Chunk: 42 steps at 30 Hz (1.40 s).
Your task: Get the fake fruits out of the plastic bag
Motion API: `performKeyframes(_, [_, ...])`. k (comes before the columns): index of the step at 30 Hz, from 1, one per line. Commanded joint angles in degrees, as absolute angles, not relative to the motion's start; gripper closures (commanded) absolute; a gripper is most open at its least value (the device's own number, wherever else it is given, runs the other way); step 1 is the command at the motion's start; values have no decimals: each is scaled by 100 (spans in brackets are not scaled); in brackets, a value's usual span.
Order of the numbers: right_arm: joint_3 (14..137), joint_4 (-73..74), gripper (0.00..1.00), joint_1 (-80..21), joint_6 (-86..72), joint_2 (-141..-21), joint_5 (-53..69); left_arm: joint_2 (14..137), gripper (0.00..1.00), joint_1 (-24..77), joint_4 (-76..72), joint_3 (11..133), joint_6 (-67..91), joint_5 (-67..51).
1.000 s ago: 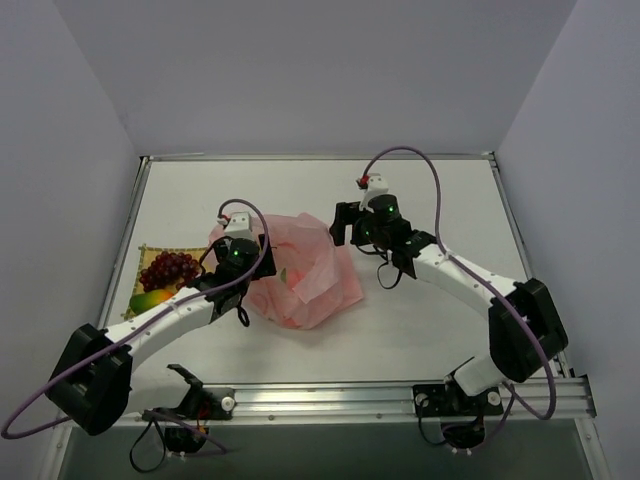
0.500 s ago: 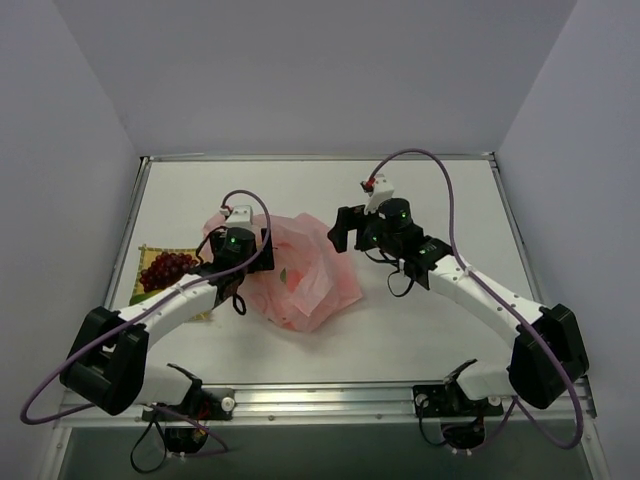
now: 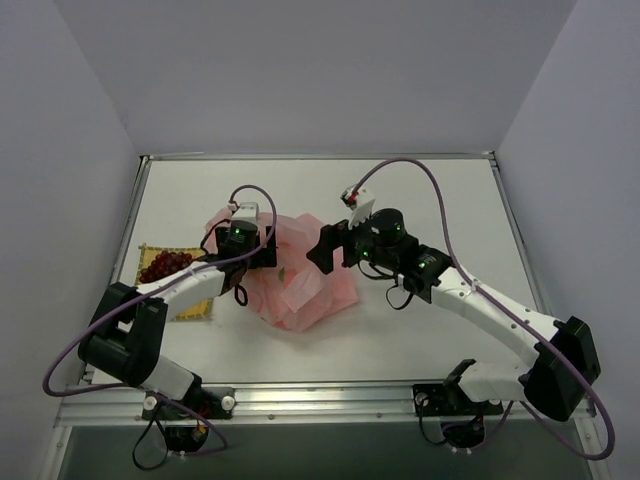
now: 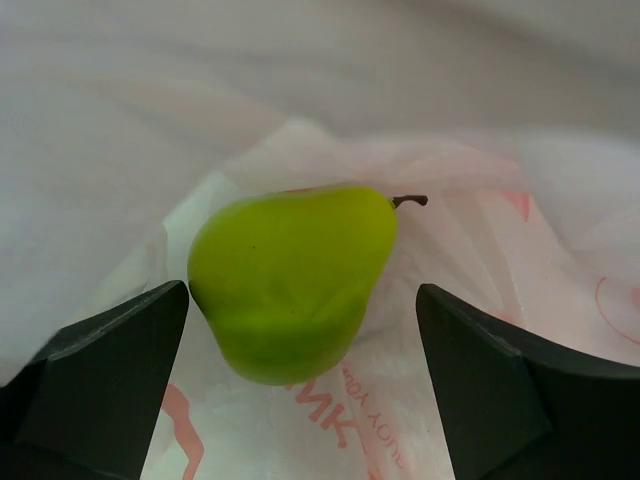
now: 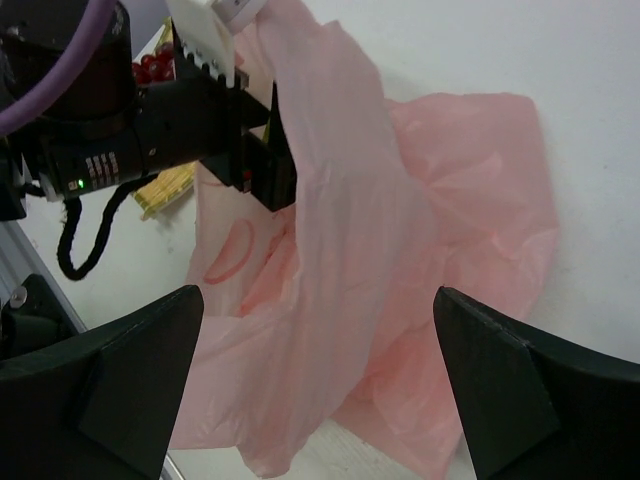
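Note:
The pink plastic bag point(image 3: 305, 285) lies crumpled in the middle of the table, between the two arms. My left gripper point(image 3: 268, 250) reaches into its left side. In the left wrist view a yellow-green pear-shaped fake fruit point(image 4: 290, 280) rests on the bag's film point(image 4: 480, 250), just ahead of my open left gripper point(image 4: 300, 385); neither finger touches it. My right gripper point(image 3: 320, 250) hovers open over the bag's right upper part. From the right wrist the bag point(image 5: 400, 240) hangs in folds below the open right gripper point(image 5: 320, 390), which holds nothing.
A yellow woven mat point(image 3: 192, 306) lies at the left edge of the table with a bunch of dark red grapes point(image 3: 165, 265) on it. The left arm's black wrist point(image 5: 150, 130) shows close by in the right wrist view. The metal rail point(image 3: 330, 400) runs along the near edge.
Both grippers have opened wider. The right gripper has swung left over the bag. The left gripper has pushed farther along into the bag's left side.

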<state>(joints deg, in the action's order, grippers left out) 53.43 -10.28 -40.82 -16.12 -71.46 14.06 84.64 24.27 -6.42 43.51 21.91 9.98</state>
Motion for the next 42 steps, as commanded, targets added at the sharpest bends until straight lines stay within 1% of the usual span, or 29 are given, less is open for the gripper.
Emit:
performKeyframes(1, [5563, -949, 5, -4271, -1424, -7400, 1451, 8411, 6, 2356, -879, 4728, 2074, 1054])
performKeyframes(5, [5677, -958, 4, -4263, -1389, -7734, 1143, 8674, 6, 2268, -993, 4790, 2057, 1002])
performKeyframes(8, [5792, -958, 8, -4280, -1371, -7997, 1265, 8867, 6, 2233, -1063, 4825, 2030, 1011])
performKeyframes(11, [5845, -967, 21, -4280, -1371, -8182, 1117, 9069, 6, 2197, -1107, 4869, 2004, 994])
performKeyframes(14, [5792, -1037, 41, -4271, -1371, -8218, 1028, 9263, 6, 2153, -1195, 4895, 2004, 941])
performKeyframes(15, [5783, -1046, 50, -4271, -1371, -8209, 1028, 9316, 6, 2136, -1213, 4904, 2004, 932])
performKeyframes(17, [5757, -1055, 55, -4263, -1336, -8191, 1011, 9378, 6, 2118, -1326, 4904, 2013, 914])
performKeyframes(18, [5748, -1063, 61, -4254, -1327, -8183, 1011, 9369, 3, 2118, -1379, 4852, 2021, 914])
performKeyframes(19, [5739, -1055, 62, -4254, -1318, -8174, 993, 9360, 0, 2118, -1432, 4825, 2039, 905])
performKeyframes(20, [5731, -1063, 63, -4237, -1318, -8174, 993, 9343, 7, 2118, -1476, 4808, 2074, 897])
performKeyframes(21, [5722, -1063, 63, -4228, -1310, -8174, 984, 9317, 22, 2118, -1494, 4790, 2092, 888])
performKeyframes(24, [5695, -1116, 65, -4219, -1310, -8174, 967, 9167, 41, 2127, -1582, 4641, 2136, 861])
performKeyframes(25, [5687, -1134, 66, -4210, -1318, -8183, 967, 9132, 49, 2127, -1582, 4588, 2136, 861])
performKeyframes(28, [5669, -1195, 67, -4210, -1353, -8209, 967, 8974, 60, 2127, -1582, 4500, 2127, 861])
performKeyframes(31, [5634, -1239, 68, -4201, -1362, -8209, 923, 8728, 64, 2127, -1573, 4351, 2214, 731])
performKeyframes(34, [5686, -1265, 69, -4184, -1362, -8235, 739, 8386, 66, 2145, -1416, 4280, 2443, 467])
performKeyframes(39, [5722, -1371, 76, -4149, -1415, -8376, 343, 7507, 66, 2188, -1021, 4131, 2830, -438])
performKeyframes(42, [5643, -1485, 76, -4131, -1441, -8420, 308, 6971, 66, 2171, -528, 4192, 2979, -1044])
